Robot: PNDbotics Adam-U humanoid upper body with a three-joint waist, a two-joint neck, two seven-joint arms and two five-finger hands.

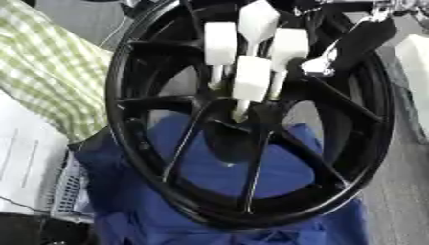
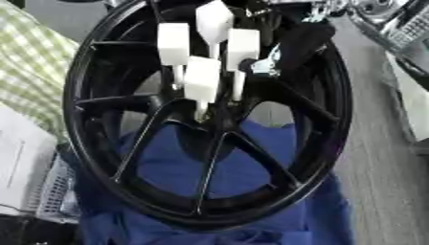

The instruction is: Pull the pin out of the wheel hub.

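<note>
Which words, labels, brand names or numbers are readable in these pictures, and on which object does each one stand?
None can be read.
The black wheel hub, its white pins and the blue cloth show no lettering.
The robot hand at the upper right shows no marking either.

Wheel hub [image 1: 251,124] top rim beyond the upper edge.

Blue cloth [image 1: 218,172] below, green checked fabric [image 1: 42,72] left, grey floor [image 1: 402,191] right
</note>
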